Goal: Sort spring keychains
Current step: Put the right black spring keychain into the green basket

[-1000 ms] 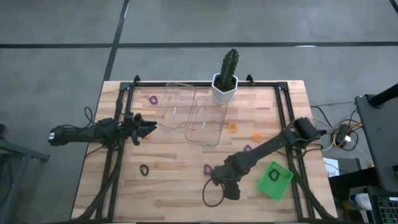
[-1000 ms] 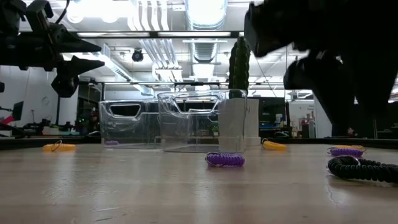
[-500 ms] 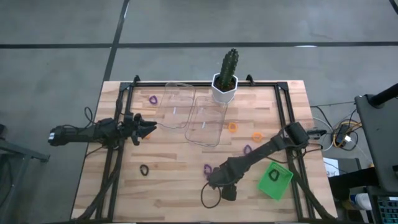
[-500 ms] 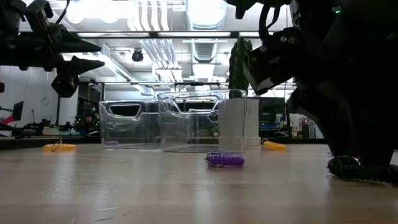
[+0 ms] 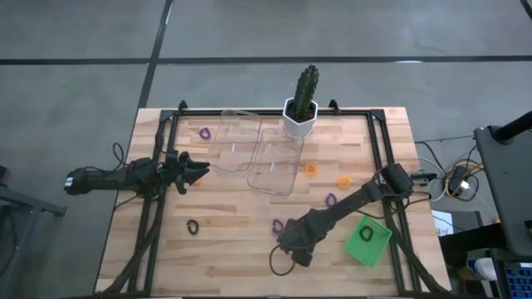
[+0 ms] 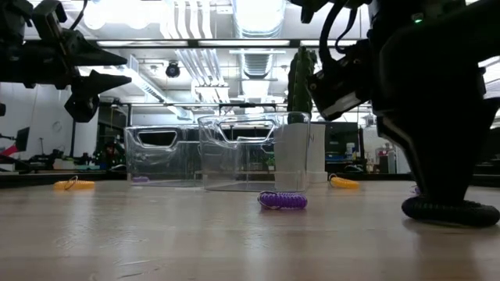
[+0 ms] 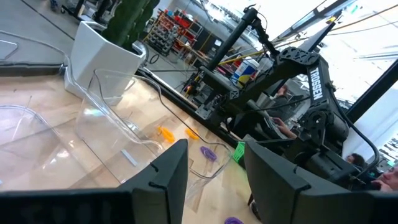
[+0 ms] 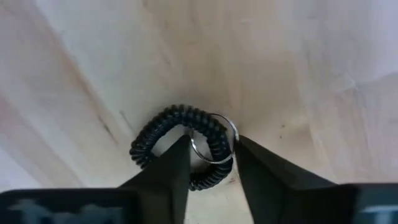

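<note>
My right gripper (image 5: pixel 291 249) is closing and low over the table near its near edge, pointing down. Its fingers straddle one side of a black spring keychain (image 8: pixel 180 146), which lies flat on the wood; it also shows in the low view (image 6: pixel 445 211). Other keychains lie flat on the table: purple (image 5: pixel 277 225), purple (image 5: pixel 331 198), purple (image 5: pixel 204 132), orange (image 5: pixel 311 169), orange (image 5: pixel 342 181), black (image 5: pixel 193 226). My left gripper (image 5: pixel 199 170) is open and empty, held above the table's left part. My right gripper comes from above, pointing down. One finger (image 8: pixel 171 168) stands inside the keychain's loop, the other (image 8: pixel 255 168) outside it, with the coil's stretch by the metal ring (image 8: pixel 214 140) between them. I cannot tell whether the fingers touch it. The keychain lies on the table.
Two clear bins (image 5: pixel 235 141) (image 5: pixel 278 162) stand at the far middle, with a white cactus pot (image 5: pixel 301 118) behind them. A green tray (image 5: pixel 367 241) lies at the near right. A black frame (image 5: pixel 378 158) runs along the table's sides.
My right gripper has come down from just above the table onto the black keychain near the near edge, its fingers closing. The keychain still lies on the wood.
</note>
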Available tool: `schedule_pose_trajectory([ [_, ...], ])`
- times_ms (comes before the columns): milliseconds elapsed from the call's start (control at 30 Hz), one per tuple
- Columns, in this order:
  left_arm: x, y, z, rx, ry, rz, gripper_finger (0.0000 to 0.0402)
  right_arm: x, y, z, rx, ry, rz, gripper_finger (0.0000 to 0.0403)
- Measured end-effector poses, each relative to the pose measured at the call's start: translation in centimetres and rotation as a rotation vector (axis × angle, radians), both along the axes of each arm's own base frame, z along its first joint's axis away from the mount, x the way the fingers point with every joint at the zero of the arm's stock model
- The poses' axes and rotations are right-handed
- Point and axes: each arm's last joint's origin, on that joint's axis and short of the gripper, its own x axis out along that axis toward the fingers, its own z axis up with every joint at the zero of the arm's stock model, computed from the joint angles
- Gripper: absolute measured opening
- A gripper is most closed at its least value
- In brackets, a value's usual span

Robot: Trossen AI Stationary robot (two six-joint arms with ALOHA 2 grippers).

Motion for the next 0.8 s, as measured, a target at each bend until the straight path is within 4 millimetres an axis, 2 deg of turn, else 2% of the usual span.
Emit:
schedule_pose_trajectory([
  [200,0.0,0.0,0.0,0.000,0.000,0.000,0.0151,-0.1,0.1,0.1,-0.017,0.001,-0.029,0.0040],
  [300,0.0,0.0,0.0,0.000,0.000,0.000,0.0151,0.0,0.4,1.1,-0.010,-0.030,-0.004,0.0018],
  [400,0.0,0.0,0.0,0.000,0.000,0.000,0.0151,0.4,0.8,2.7,0.008,-0.110,0.014,0.0016],
  [500,0.0,0.0,0.0,0.000,0.000,0.000,0.0151,0.1,0.6,6.2,0.052,-0.201,0.016,0.0015],
  [633,0.0,0.0,0.0,0.000,0.000,0.000,0.0151,-0.3,0.8,11.0,0.165,-0.429,0.061,0.0014],
  [800,0.0,0.0,0.0,0.000,0.000,-0.006,0.0151,-1.4,0.5,18.3,0.284,-0.814,0.093,0.0013],
])
